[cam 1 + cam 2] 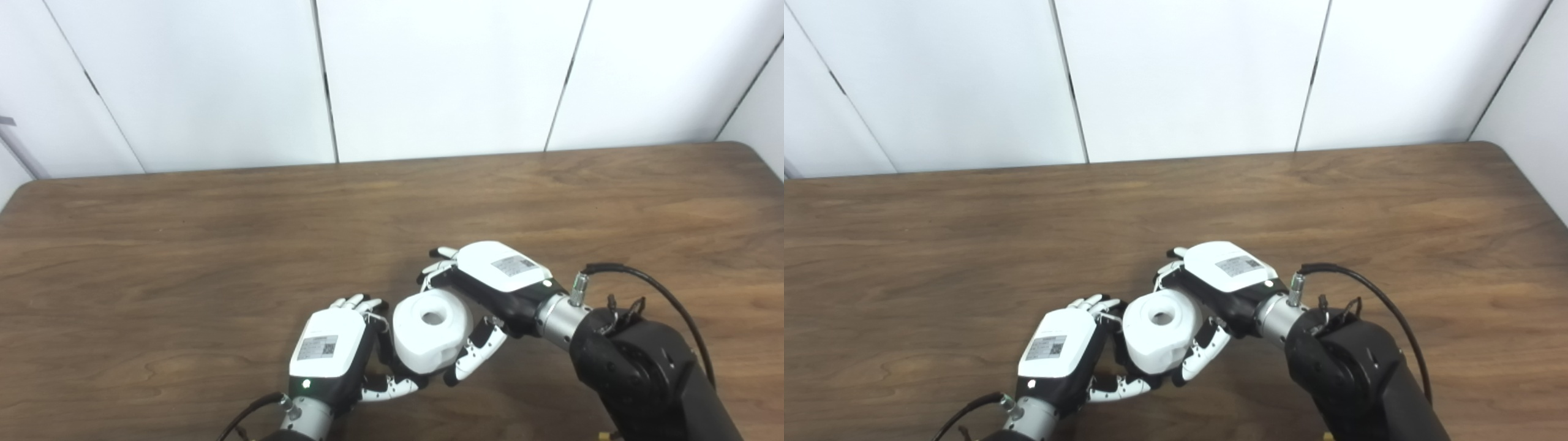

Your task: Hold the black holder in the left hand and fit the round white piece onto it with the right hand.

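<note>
Left eye view is showing the left robot hand nearest, curling its fingers around something dark under the round white piece; the black holder itself is hidden, so I cannot tell how it is sitting. The right robot hand is cupping the piece from the far side, thumb and fingers spread against it. The fitting step seems to be underway; next it needs pressing down squarely. The piece is looking smooth, matte, cylindrical, with a central hole. Beyond, the wood-grain table is stretching away.
</note>
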### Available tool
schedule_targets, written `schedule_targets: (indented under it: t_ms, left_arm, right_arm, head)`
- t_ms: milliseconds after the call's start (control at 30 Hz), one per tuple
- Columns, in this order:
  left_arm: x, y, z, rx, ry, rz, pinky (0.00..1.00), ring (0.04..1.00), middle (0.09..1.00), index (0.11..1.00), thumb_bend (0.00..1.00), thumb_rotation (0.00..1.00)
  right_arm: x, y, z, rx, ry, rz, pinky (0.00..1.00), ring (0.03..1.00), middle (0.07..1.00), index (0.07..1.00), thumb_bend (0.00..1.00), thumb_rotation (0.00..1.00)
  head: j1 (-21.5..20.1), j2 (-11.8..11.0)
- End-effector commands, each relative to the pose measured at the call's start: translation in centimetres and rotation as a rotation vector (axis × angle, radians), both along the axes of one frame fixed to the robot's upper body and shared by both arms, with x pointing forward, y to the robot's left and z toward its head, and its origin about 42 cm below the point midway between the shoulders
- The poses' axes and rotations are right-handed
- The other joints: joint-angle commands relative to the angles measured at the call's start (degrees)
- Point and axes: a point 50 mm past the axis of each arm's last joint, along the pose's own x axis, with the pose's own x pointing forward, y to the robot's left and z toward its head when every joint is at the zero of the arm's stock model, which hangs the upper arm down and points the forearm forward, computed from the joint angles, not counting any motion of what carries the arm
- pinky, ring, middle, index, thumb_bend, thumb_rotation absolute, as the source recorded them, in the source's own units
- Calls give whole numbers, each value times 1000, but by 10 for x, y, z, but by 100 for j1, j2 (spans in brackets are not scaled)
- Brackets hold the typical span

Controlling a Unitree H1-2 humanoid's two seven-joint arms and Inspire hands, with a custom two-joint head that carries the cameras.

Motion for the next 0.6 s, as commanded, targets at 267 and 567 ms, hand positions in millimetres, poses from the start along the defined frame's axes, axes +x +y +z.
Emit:
schedule_targets:
  t_ms: [267, 567]
  left_arm:
    - [-8, 2, -38, 95, 195, -12, 887, 894, 827, 493, 512, 50]
    - [-5, 2, -43, 101, 195, -7, 887, 893, 825, 492, 513, 50]
  right_arm:
    - [4, 0, 15, -9, -75, 5, 899, 961, 835, 627, 989, 344]
    - [2, -2, 25, 19, -114, -1, 941, 958, 837, 644, 999, 366]
  head:
    - [-8, -43]
    - [37, -106]
